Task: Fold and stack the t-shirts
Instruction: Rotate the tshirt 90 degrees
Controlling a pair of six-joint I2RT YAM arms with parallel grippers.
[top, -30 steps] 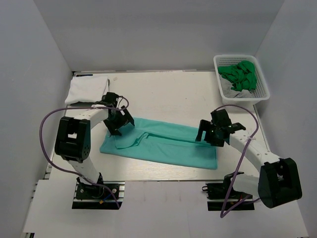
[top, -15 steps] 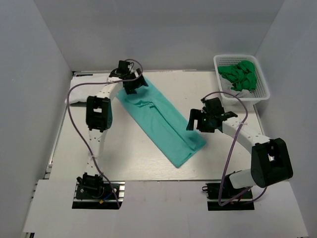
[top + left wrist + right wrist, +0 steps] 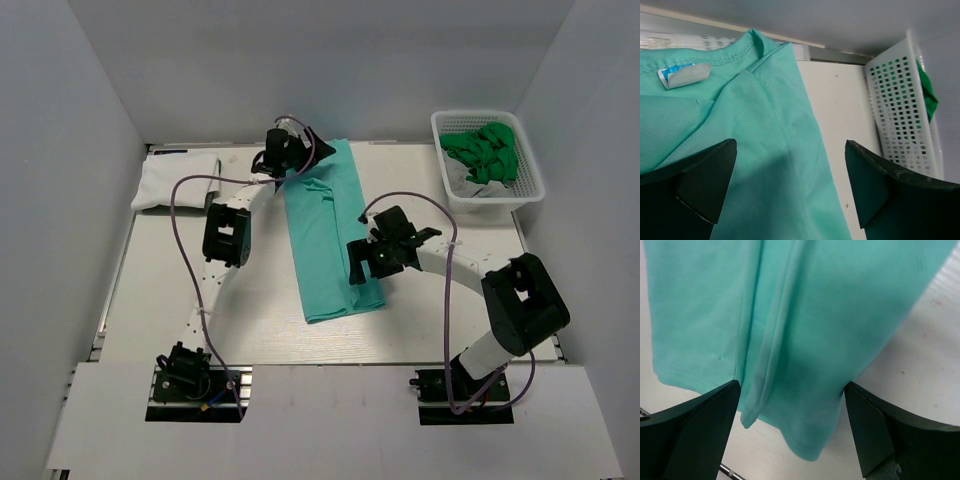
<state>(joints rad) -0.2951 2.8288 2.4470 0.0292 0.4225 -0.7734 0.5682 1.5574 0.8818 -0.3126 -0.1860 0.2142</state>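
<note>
my left hand (image 3: pixel 288 152) and right hand (image 3: pixel 374 260) hang released over the teal t-shirt (image 3: pixel 325 235); a shallow pinch could grab one layer only.

Under the left gripper (image 3: pixel 790 145) the teal t-shirt (image 3: pixel 770 150) runs off the view's left and bottom edges; its neck label (image 3: pixel 682 75) is unreadable. Right of it the basket (image 3: pixel 895 110) is cut off, its green contents (image 3: pixel 927 97) mostly hidden.

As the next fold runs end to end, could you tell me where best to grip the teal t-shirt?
Take the teal t-shirt at its hem, from straight above at the near end. It lies flat as a long strip, collar farthest away, so the hem should fold over toward it.
</note>
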